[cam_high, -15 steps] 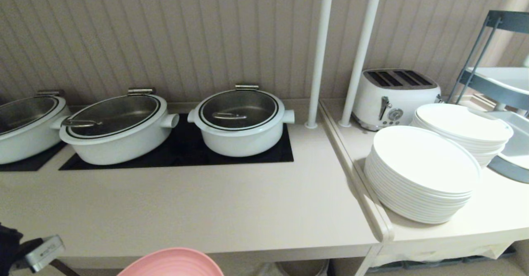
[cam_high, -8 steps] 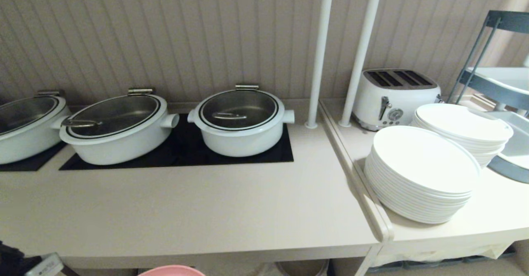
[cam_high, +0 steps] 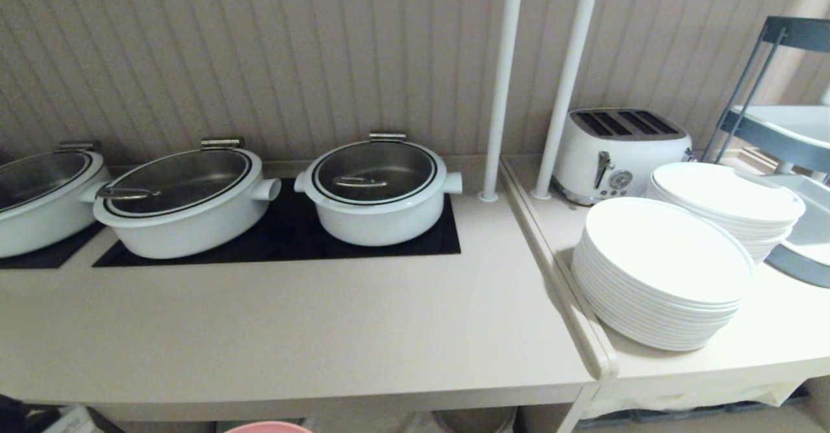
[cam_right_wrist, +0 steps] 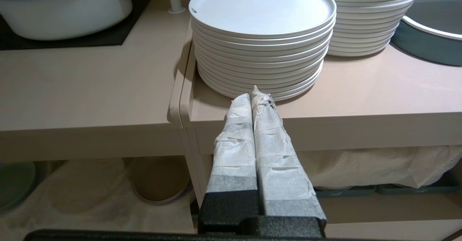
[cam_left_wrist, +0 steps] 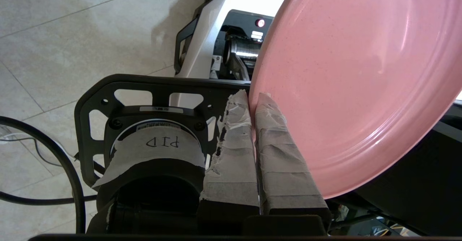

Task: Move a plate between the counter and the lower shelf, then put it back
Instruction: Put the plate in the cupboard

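Where the head view looks down on the long smooth beige bench, only a sliver of the small round glossy pink plastic plate shows, below the bench's front edge toward its left end. White lidded pots sit on the black inset panel along the back edge, and stacks of white plates stand on the adjoining top.

In the left wrist view, the left pincer is clamped on the pink plate's rim, its taped fingers pressed together, the plate tilted above tiled floor.

In the right wrist view, the right pincer is closed on nothing, off the front edge near the plate stacks; below lies the lower shelf, draped in white cloth.
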Robot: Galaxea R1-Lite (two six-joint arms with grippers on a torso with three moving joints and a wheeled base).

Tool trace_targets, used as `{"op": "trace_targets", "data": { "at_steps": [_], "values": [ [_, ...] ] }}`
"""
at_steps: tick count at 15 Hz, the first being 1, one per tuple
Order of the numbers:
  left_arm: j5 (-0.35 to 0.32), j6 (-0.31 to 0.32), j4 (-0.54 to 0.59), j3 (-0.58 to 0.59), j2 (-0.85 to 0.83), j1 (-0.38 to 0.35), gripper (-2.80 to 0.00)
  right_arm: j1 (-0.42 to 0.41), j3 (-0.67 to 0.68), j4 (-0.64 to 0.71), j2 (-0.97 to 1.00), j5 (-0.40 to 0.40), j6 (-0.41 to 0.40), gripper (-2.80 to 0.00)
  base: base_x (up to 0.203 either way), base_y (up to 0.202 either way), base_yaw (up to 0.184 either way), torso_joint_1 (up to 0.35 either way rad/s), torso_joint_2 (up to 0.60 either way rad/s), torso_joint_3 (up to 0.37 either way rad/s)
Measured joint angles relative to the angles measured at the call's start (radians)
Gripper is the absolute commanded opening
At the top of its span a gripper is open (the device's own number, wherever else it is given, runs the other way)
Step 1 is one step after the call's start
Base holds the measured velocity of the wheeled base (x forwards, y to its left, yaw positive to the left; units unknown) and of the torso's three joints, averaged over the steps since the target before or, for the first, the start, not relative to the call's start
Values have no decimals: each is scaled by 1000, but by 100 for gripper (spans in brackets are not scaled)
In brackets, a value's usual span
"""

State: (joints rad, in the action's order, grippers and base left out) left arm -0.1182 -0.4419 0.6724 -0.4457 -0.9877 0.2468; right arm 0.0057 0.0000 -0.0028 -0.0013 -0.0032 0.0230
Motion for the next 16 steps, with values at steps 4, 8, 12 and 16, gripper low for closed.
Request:
{"op": "trace_targets", "data": {
  "at_steps": [4, 8, 12, 16],
  "values": [
    [2, 0, 0, 1, 3, 1, -280, 0, 0, 0, 0, 0, 0, -280, 0, 0, 0, 0, 0, 0],
    [5, 0, -1, 0, 3, 3, -280, 0, 0, 0, 0, 0, 0, -280, 0, 0, 0, 0, 0, 0],
    [5, 0, -3, -1, 3, 3, -280, 0, 0, 0, 0, 0, 0, -280, 0, 0, 0, -64, 143, 70],
    [6, 0, -3, -3, 3, 3, -280, 0, 0, 1, 0, 0, 0, -280, 0, 0, 0, -73, 161, 75]
  ]
}}
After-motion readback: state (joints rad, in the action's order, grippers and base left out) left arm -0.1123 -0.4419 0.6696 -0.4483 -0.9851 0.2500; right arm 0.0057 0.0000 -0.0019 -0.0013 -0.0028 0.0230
